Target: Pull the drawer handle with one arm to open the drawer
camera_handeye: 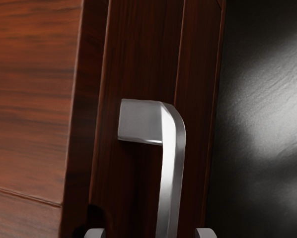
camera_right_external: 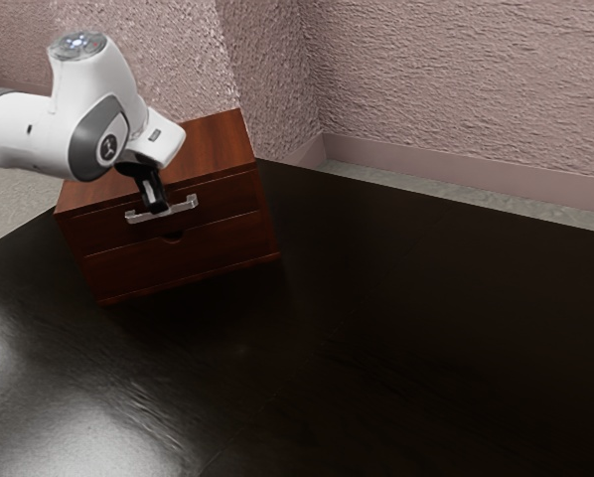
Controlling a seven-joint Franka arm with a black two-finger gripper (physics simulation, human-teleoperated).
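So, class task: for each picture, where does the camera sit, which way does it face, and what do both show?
Exterior view: beside the table, looking down across it at the wooden drawer box; the white arm and gripper show.
Wrist view: on the hand, facing the drawer front close up; two fingertips show.
Shared: the metal handle, between open fingers.

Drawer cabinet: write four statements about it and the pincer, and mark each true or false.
1. The cabinet stands on a dark table. True.
2. Its handle is silver. True.
3. The pincer is clamped on the handle. False: its fingers stand apart on either side of the bar, open.
4. The handle is mounted on the lower drawer. False: it is on the upper drawer.
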